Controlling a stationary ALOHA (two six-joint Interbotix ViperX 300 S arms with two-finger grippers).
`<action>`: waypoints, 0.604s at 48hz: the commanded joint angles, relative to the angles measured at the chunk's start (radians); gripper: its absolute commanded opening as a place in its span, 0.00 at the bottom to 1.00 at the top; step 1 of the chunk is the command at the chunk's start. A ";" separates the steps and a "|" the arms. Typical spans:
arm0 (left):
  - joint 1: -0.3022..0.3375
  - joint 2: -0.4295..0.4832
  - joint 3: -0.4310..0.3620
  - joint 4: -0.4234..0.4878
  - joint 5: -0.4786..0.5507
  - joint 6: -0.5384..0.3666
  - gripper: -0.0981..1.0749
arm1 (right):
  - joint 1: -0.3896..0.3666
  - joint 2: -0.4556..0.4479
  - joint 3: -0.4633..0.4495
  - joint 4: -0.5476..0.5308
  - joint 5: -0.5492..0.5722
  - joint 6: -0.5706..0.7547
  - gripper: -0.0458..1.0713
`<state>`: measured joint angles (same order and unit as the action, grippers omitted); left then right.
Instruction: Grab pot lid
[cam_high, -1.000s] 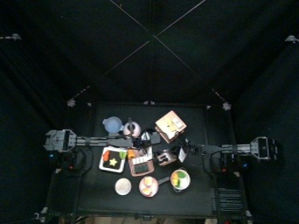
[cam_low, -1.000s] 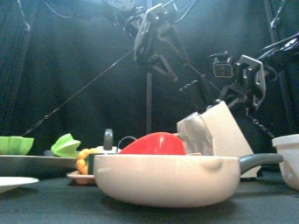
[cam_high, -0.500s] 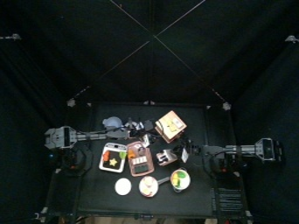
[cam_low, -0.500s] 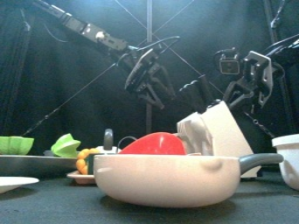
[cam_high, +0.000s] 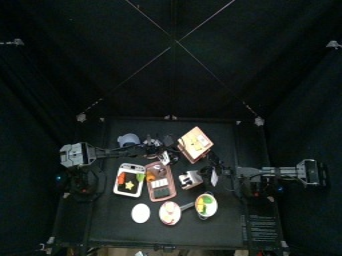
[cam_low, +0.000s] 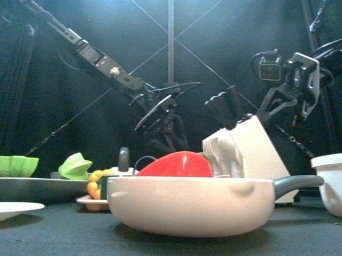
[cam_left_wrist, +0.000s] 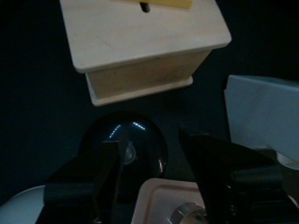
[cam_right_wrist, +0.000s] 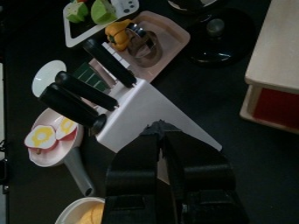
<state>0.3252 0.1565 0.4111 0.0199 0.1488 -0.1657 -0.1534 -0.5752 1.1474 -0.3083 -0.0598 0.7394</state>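
Two arms, one working. From 9 o'clock the left gripper (cam_left_wrist: 158, 175) reaches in with its jaws spread wide. We judge that's so they can straddle the small round black pot lid with a knob (cam_left_wrist: 128, 150), which looks dark and glossy in the wrist view. The lid lies flat on the table, ungrabbed, at 9 o'clock of the pale wooden box (cam_left_wrist: 146, 44). The right gripper (cam_right_wrist: 160, 144) hangs back at 3 o'clock with its jaws together and empty, probably to keep the way clear.

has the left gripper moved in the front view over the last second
Yes. The left gripper has come down and now hangs open just above the red dome in the pan, where a second ago it was high up near the top of the view.
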 joint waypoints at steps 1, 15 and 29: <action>0.008 -0.011 -0.003 0.000 0.012 0.002 0.78 | 0.002 -0.009 -0.009 0.003 -0.003 -0.002 0.41; 0.026 0.020 0.005 0.006 0.041 0.002 0.78 | 0.002 -0.008 -0.011 0.002 -0.003 -0.003 0.41; 0.043 0.061 0.000 0.006 0.041 0.003 0.78 | 0.002 -0.008 -0.009 0.000 -0.005 -0.003 0.41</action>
<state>0.3636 0.2270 0.4249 0.0230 0.1933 -0.1641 -0.1519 -0.5752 1.1474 -0.3083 -0.0598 0.7394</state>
